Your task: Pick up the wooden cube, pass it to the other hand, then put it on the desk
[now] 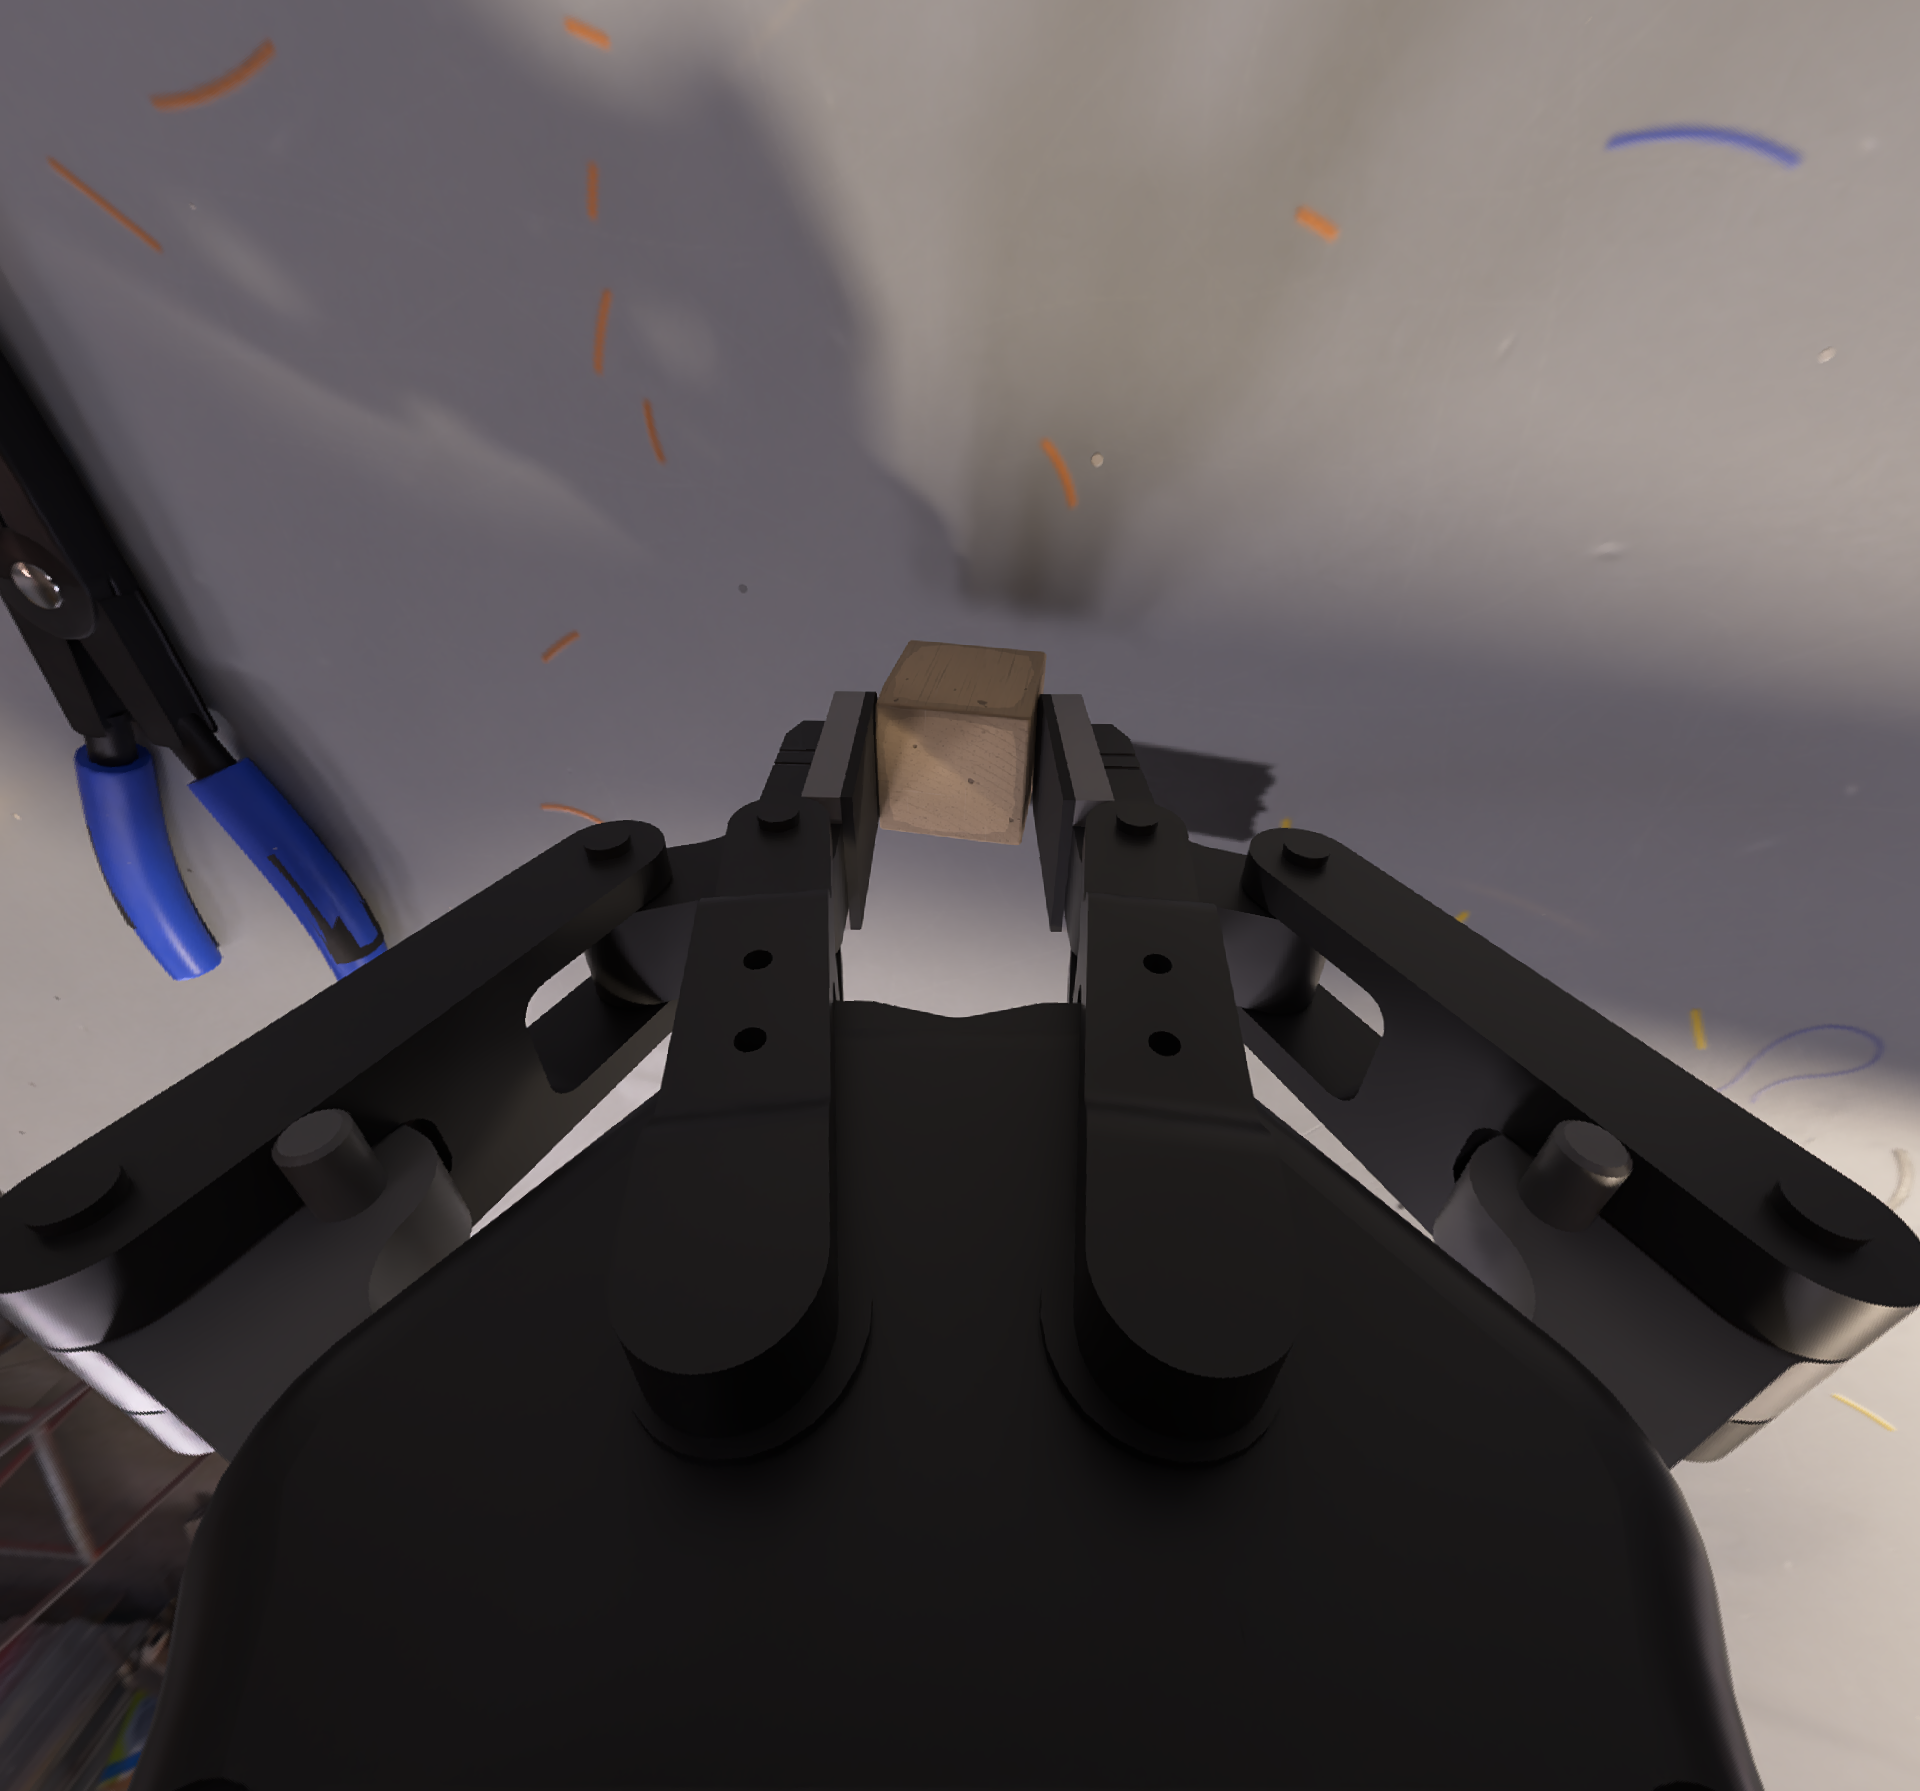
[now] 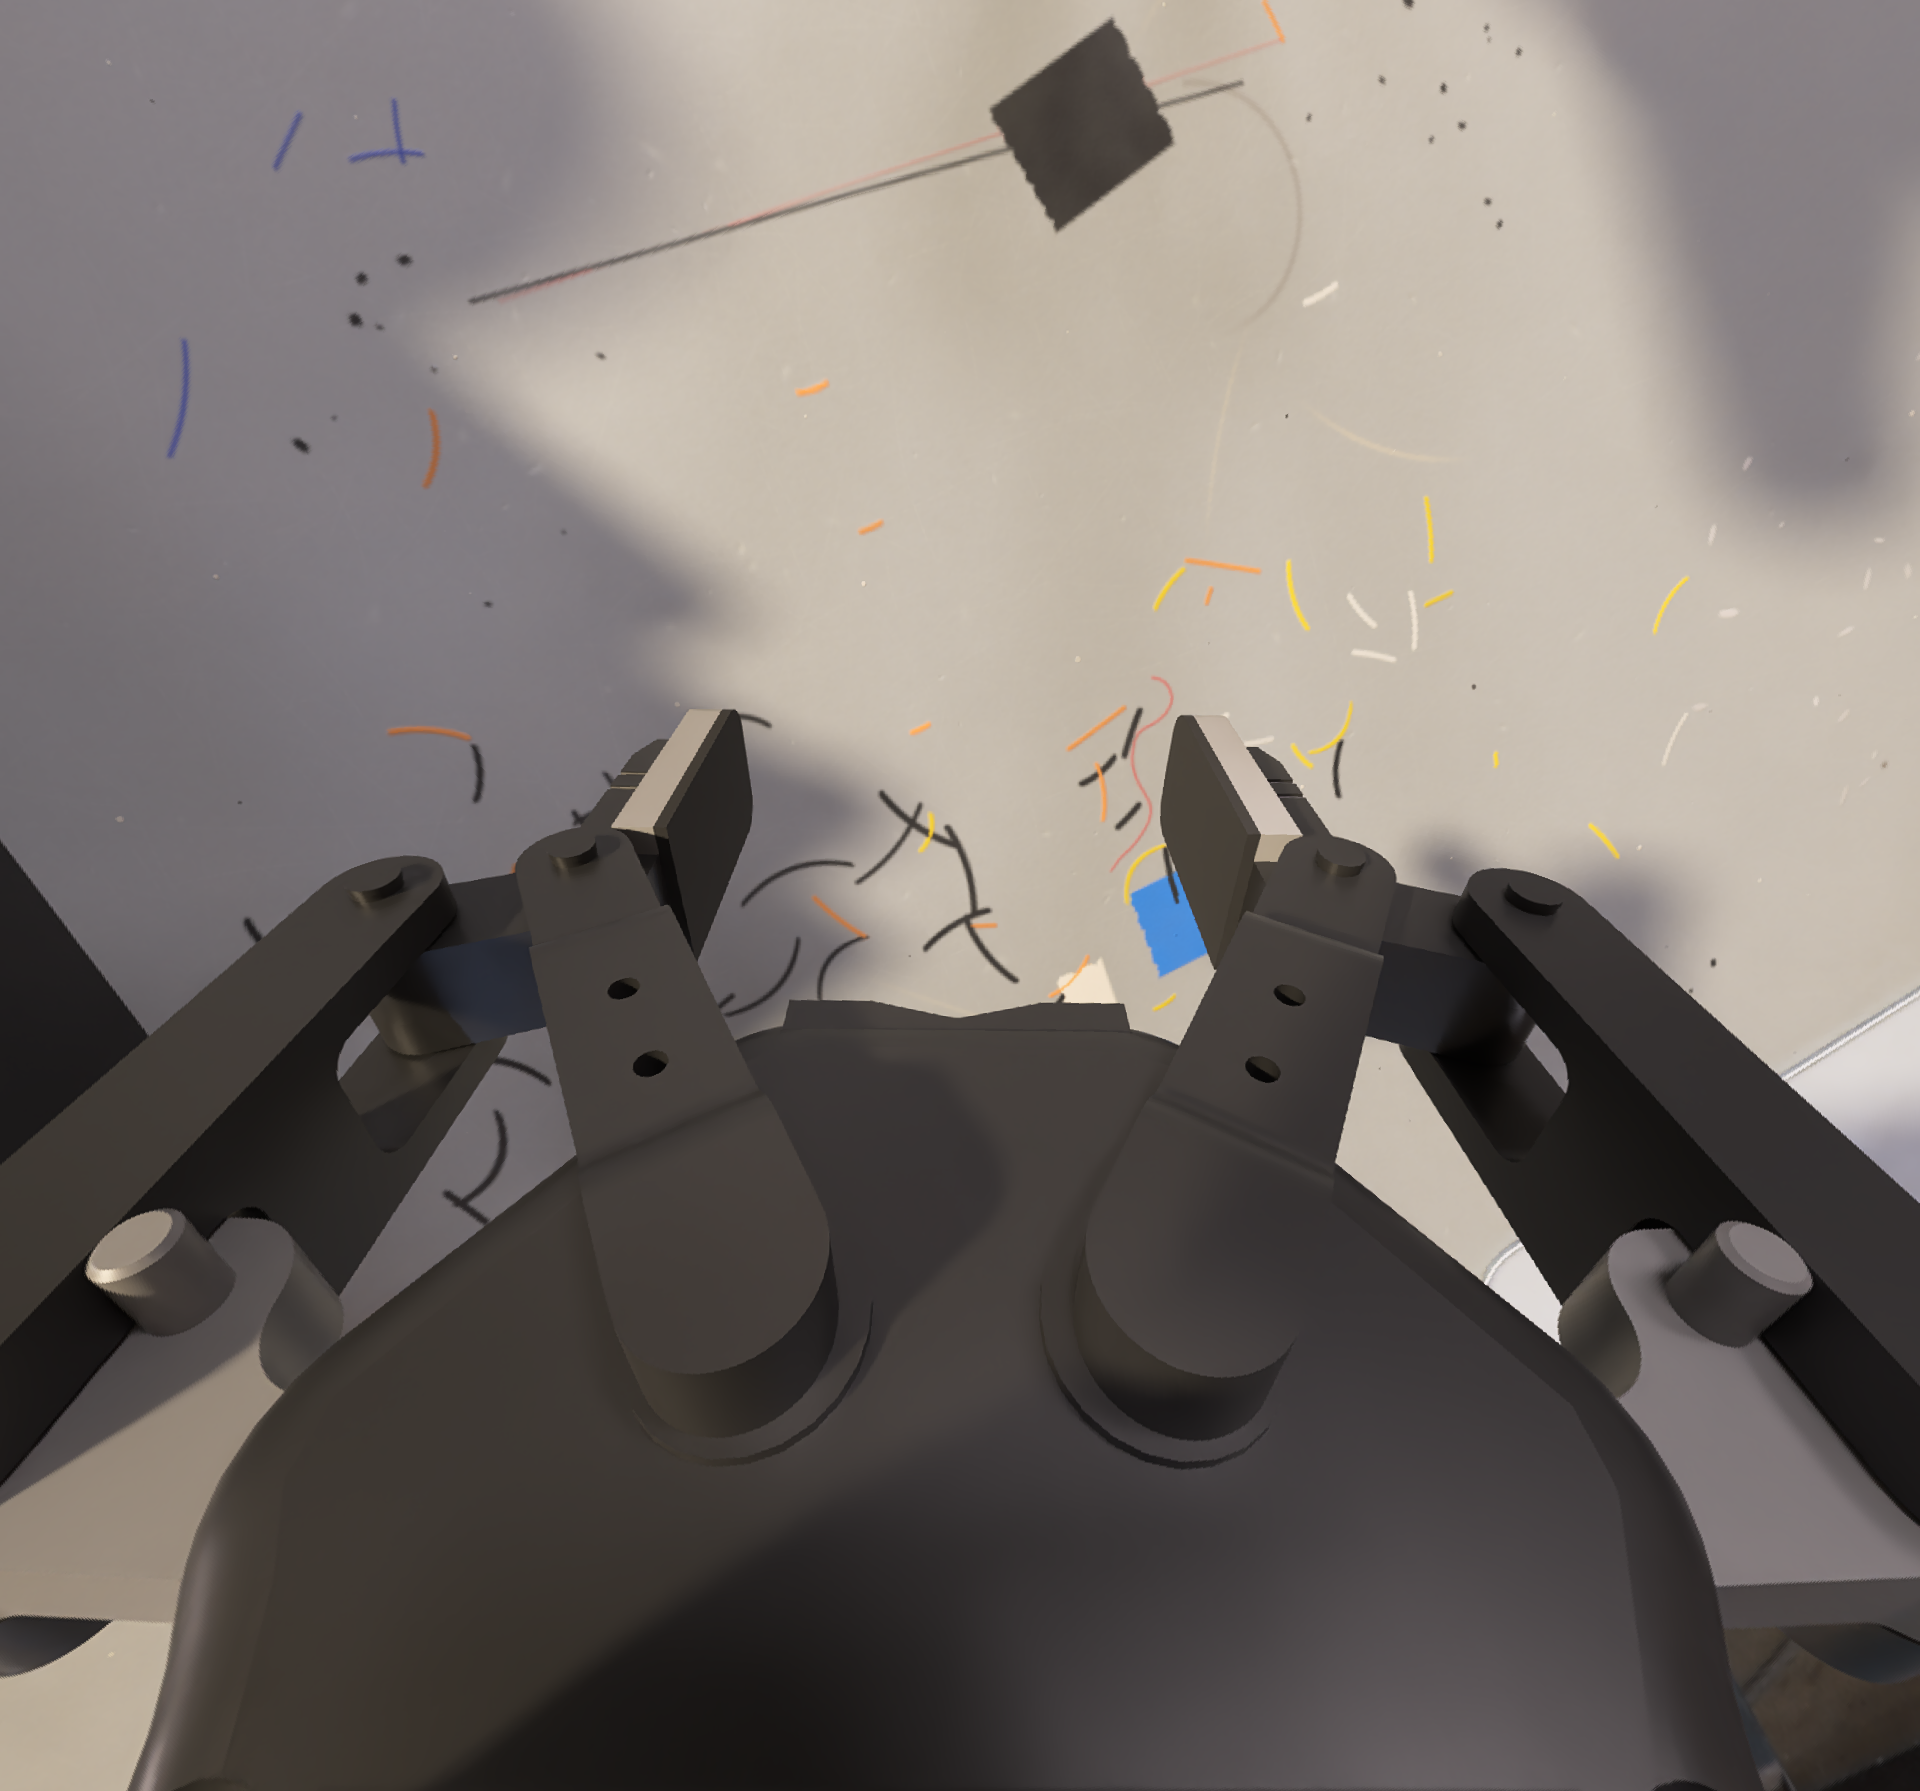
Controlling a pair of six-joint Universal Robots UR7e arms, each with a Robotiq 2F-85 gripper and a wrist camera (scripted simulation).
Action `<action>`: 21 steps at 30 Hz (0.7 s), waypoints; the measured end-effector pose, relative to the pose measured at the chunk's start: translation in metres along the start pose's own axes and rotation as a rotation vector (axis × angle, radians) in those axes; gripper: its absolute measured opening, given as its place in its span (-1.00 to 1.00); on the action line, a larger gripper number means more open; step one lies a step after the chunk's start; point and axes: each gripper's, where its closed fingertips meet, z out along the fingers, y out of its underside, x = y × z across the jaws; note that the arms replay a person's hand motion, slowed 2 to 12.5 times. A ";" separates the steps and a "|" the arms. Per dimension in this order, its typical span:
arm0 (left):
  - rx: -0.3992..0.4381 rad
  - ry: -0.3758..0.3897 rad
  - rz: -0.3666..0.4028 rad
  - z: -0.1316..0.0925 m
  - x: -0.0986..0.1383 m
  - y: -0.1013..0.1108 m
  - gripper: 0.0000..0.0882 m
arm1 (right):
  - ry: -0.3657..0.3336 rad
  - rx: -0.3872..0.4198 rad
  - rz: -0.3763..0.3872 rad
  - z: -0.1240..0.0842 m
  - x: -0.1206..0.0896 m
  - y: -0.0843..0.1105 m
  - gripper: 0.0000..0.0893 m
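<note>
In the left wrist view, my left gripper is shut on the wooden cube, a small light-brown block held between the two black fingertips, above the white desk. The cube's shadow lies on the desk beyond it. In the right wrist view, my right gripper is open and empty, its fingers spread wide above the desk. The cube does not show in the right wrist view.
Pliers with blue handles lie at the left of the desk in the left wrist view. In the right wrist view a black square patch and a blue piece of tape sit on the desk among coloured scribble marks. The desk's edge runs at lower right.
</note>
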 end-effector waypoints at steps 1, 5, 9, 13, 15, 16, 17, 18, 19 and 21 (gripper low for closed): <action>0.012 0.001 -0.008 -0.002 0.001 -0.001 -0.39 | 0.001 0.003 -0.003 0.000 0.000 -0.001 0.57; 0.067 0.012 -0.044 -0.011 0.004 -0.004 -0.39 | 0.007 0.019 -0.017 0.000 -0.002 -0.005 0.56; 0.140 0.036 -0.086 -0.021 0.009 -0.010 -0.39 | 0.020 0.047 -0.039 0.000 -0.003 -0.012 0.56; 0.235 0.077 -0.134 -0.035 0.017 -0.017 -0.39 | 0.037 0.091 -0.068 0.000 -0.005 -0.022 0.56; 0.288 0.104 -0.160 -0.043 0.021 -0.022 -0.39 | 0.048 0.119 -0.085 0.000 -0.006 -0.028 0.56; 0.316 0.120 -0.174 -0.047 0.024 -0.024 -0.39 | 0.054 0.135 -0.095 0.000 -0.006 -0.031 0.56; 0.345 0.138 -0.188 -0.051 0.026 -0.027 -0.39 | 0.061 0.153 -0.106 0.000 -0.007 -0.035 0.56; 0.374 0.157 -0.203 -0.055 0.029 -0.029 -0.39 | 0.068 0.172 -0.116 -0.001 -0.008 -0.039 0.56; 0.404 0.176 -0.217 -0.060 0.032 -0.032 -0.39 | 0.075 0.190 -0.127 -0.001 -0.008 -0.043 0.56; 0.470 0.223 -0.245 -0.070 0.038 -0.038 -0.39 | 0.089 0.229 -0.148 -0.001 -0.010 -0.051 0.56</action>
